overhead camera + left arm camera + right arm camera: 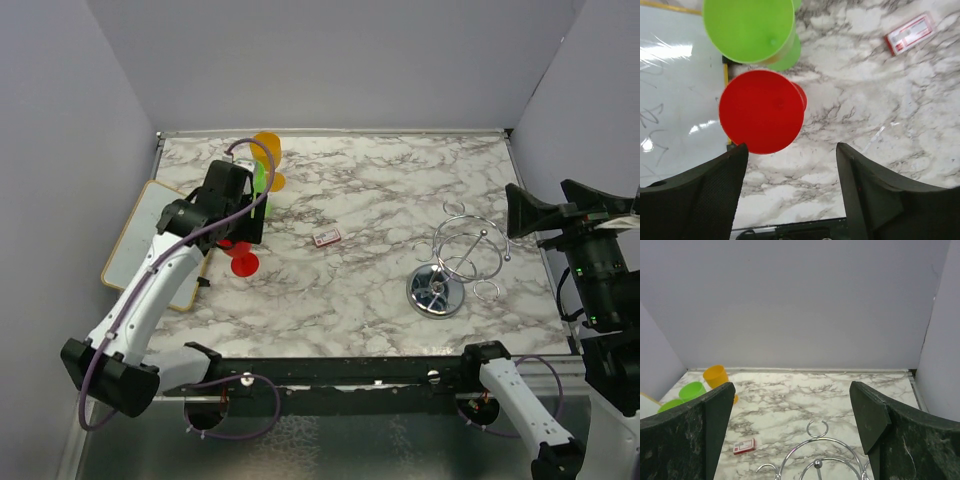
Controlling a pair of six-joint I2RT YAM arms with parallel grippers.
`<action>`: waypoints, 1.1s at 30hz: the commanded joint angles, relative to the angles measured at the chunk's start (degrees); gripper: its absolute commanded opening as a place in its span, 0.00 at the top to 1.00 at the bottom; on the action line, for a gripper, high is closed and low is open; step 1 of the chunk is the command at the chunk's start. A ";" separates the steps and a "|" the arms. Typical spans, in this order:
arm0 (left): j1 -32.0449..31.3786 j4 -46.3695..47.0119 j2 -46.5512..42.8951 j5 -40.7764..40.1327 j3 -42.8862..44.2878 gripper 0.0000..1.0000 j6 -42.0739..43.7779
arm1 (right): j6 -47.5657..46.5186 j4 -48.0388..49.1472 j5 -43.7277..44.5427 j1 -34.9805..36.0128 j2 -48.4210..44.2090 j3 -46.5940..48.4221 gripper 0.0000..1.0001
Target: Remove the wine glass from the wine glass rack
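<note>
My main worry is on the left. The left gripper (791,150) hangs just over the red wine glass (761,111), which is on the table (380,180) and well apart from the wine glass rack (462,250). It stands against the edge of the whiteboard (675,100), and the green glass (747,27) crowds it on the far side. If I pull that arm away with any sideways drift, a finger could clip the red foot and tip it into the green one. From straight above I cannot tell whether the red glass sits flat or is partly propped on the board's edge. If it is propped, a light nudge would topple it. The orange glass (267,150) stands beyond them and would be next in line. The small card (326,237) lies mid-table, out of harm's way.

On the right, the rack carries no glass that I can see. It is light wire, so a careless dip of the right arm could snag a ring and drag it.

As for pose, the left arm is stretched forward and leftward, its wrist pointing down and its fingers spread wide, gripping nothing. The right gripper (791,385) is raised at the table's right edge, looking level across the rack, with its jaws likewise parted and empty.
</note>
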 commanded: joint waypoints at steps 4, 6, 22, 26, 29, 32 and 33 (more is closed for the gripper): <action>0.21 0.37 -6.08 2.69 13.31 0.16 0.82 | 1.93 -4.14 -9.62 0.47 3.15 0.30 0.00; 0.21 2.28 -7.74 5.29 17.13 0.14 1.31 | 2.44 -4.94 -10.81 0.45 3.65 0.98 0.00; -1.92 33.32 -24.45 10.90 20.94 0.07 4.65 | -0.40 -9.71 -1.02 0.49 1.45 9.86 0.00; -3.88 33.78 -26.30 8.81 20.97 0.07 7.97 | -1.10 -10.92 1.20 0.45 1.20 11.27 0.00; -5.20 33.67 -27.11 7.69 21.35 0.08 9.57 | -1.23 -11.22 1.74 0.49 1.26 11.52 0.00; -5.99 33.71 -27.75 6.35 21.25 0.07 10.22 | -0.95 -11.46 2.08 0.49 1.45 11.95 0.00; -6.14 33.75 -27.91 6.09 21.04 0.07 10.33 | -1.22 -11.51 1.43 0.47 1.49 11.84 0.00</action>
